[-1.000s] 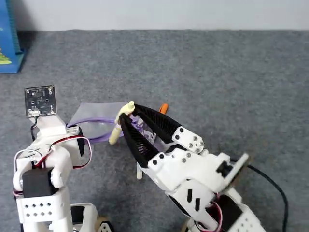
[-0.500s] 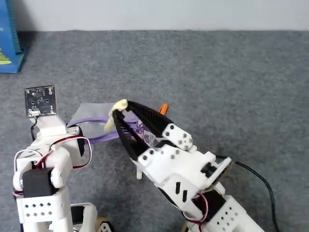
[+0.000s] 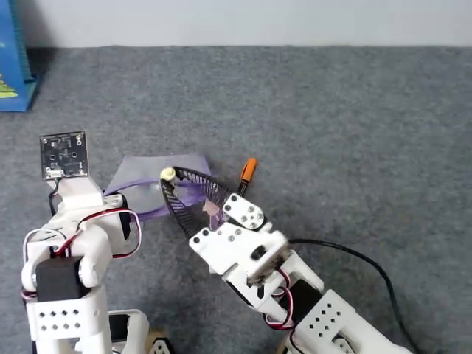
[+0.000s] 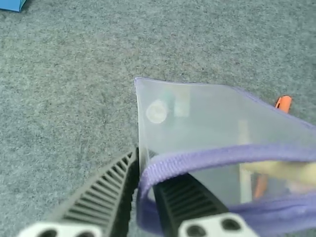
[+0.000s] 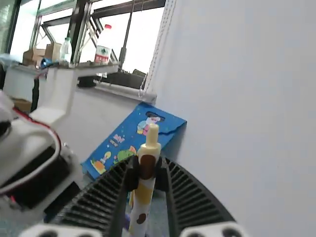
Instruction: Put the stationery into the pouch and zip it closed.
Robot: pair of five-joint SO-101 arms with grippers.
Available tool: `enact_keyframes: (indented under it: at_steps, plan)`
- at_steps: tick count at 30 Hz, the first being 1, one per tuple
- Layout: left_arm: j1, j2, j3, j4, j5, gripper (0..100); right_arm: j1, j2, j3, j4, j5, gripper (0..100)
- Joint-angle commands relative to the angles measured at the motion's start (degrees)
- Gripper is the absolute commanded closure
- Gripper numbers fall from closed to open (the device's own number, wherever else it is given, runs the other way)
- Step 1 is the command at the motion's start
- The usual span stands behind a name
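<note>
A blue box (image 3: pixel 11 66) stands at the far left edge of the grey mat (image 3: pixel 332 110), well apart from the work, and the mat runs back to a white wall (image 3: pixel 258 22) and broadly out to the right. At the near left, the left arm (image 3: pixel 66 243) stands upright with its wrist bent forward toward the pouch (image 3: pixel 140 177). The wrist view shows the left gripper (image 4: pixel 139 160) clenched on the corner of the pouch (image 4: pixel 197 123), its 2 black fingers (image 4: pixel 103 192) pinching one purple zip edge and holding the mouth apart. The translucent pouch is held up off the mat just ahead of that arm, its closed side toward the wall. At its right end the right gripper (image 3: pixel 169 179) comes in high from the near side, the arm leaning left across the mat with its fingers curving to a point over the pouch mouth. The right gripper (image 5: pixel 146 168) is clamped tight on a yellow pen (image 5: pixel 143 192) with brown spots, gripped near its cap end. From above, the yellow pen (image 3: pixel 168 175) shows as a pale tip at the pouch's edge, and a pale length lies between the 2 zip edges in the left wrist view. Just right of the pouch, an orange pen (image 3: pixel 248 171) lies on the mat, also visible past the pouch (image 4: pixel 283 102). A black cable (image 3: pixel 354 258) trails right from the right arm.
</note>
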Motion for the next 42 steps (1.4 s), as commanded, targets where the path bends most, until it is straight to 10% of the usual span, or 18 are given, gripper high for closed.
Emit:
enact_keyframes:
  at_steps: [1, 8, 17, 42]
  plan:
    - [0.00, 0.00, -0.40, -0.18, 0.18, 99, -0.40, 0.22, 0.62, 0.22, 3.96, 93.5]
    - [0.00, 0.00, -0.40, -0.18, 0.18, 99, -3.30, -5.32, -4.57, 18.07, 2.55, 79.6]
    - [0.00, 0.00, -0.40, -0.18, 0.18, 99, 6.11, -9.27, -23.38, 54.90, -21.01, 81.8]
    - [-0.09, 0.00, -0.48, -0.09, 0.18, 99, -2.59, -8.92, -24.70, 65.80, -27.69, 99.0]
